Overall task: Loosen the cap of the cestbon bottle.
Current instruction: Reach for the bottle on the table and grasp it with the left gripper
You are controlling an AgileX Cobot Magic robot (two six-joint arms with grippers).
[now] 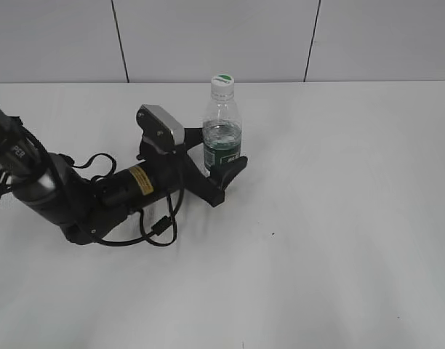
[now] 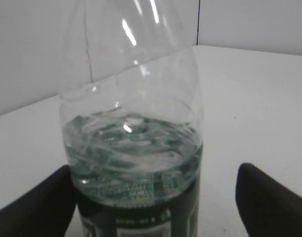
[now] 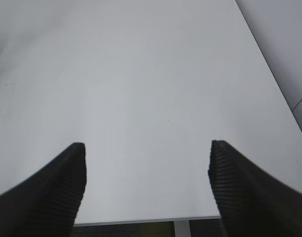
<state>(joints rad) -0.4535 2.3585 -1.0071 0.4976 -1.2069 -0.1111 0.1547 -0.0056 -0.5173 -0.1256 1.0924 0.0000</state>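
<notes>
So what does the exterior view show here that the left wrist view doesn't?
Only the exterior view shows the cap, on the neck, and the left arm lying low across the table.

Only the left wrist view shows the water line inside the cestbon bottle close up, and that a gap is left at one finger.

Both show the bottle upright between the fingers of the open left gripper at label height.
</notes>
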